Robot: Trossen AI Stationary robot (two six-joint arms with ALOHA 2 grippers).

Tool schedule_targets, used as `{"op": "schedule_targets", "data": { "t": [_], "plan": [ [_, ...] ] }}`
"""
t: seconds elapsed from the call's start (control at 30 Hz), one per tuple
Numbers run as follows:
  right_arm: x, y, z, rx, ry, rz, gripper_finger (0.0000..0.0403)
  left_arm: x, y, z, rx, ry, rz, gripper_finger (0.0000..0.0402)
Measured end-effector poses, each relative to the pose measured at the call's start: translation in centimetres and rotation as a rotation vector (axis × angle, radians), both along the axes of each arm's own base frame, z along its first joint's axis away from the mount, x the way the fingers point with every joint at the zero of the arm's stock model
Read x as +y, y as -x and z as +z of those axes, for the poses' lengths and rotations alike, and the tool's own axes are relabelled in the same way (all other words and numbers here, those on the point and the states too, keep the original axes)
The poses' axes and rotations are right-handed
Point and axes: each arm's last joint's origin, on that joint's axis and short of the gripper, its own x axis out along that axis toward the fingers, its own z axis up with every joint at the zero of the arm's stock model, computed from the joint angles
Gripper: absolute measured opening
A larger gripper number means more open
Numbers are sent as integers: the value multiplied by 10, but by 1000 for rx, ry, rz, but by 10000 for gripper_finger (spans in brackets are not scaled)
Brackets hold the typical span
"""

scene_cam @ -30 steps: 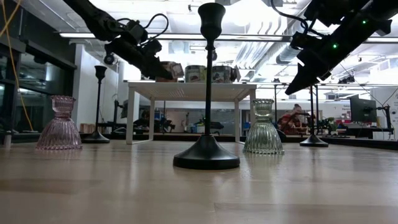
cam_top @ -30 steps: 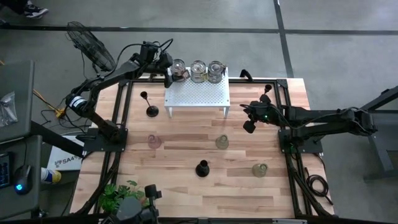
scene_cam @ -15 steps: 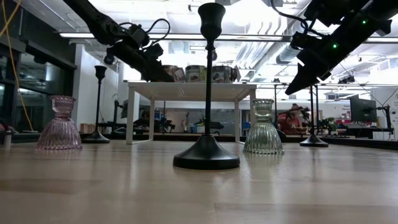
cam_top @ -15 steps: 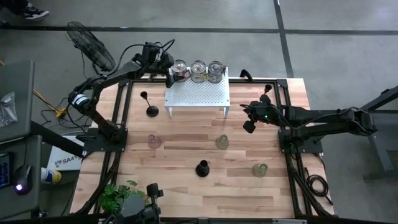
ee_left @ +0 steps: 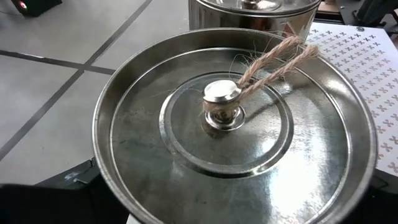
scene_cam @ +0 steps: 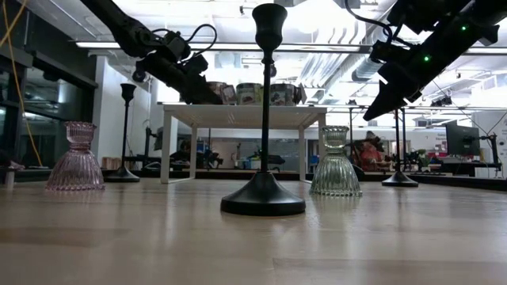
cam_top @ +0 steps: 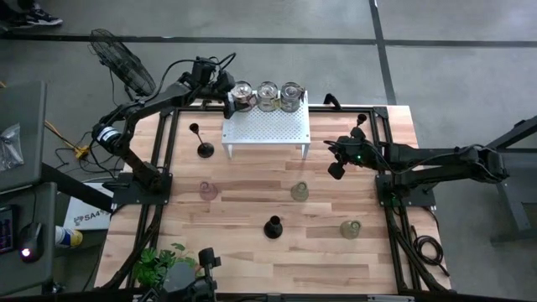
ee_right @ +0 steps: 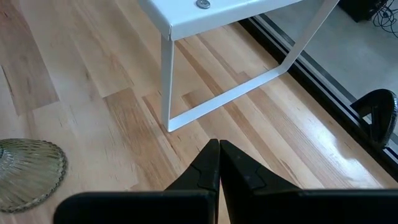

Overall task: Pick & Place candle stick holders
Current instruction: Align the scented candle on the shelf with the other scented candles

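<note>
The left gripper [cam_top: 228, 102], jaws spread wide, straddles the leftmost round holder [cam_top: 242, 95] on the white stand [cam_top: 266, 127], while the right gripper [cam_top: 336, 172] hangs shut.

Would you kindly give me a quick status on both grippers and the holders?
Left gripper wide around the leftmost round metal tin on the white stand. Right gripper shut, empty, above the table. Table holders untouched; nothing in the way.

Left gripper [cam_top: 229, 101] fingers spread wide, right gripper [cam_top: 336, 172] fingers together
</note>
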Motion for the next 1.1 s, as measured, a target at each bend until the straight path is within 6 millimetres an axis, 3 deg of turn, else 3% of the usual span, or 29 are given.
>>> {"op": "schedule_targets", "data": {
  "t": [0.53, 0.8, 1.1],
  "plan": [
    [0, 0, 0, 0, 0, 0, 2, 0, 0, -1, 5, 6, 0, 362],
    [0, 0, 0, 0, 0, 0, 2, -1, 1, -4, 17, 38, 17, 394],
    [0, 0, 0, -3, -5, 0, 2, 0, 0, -2, 9, 29, 20, 394]
  ]
}}
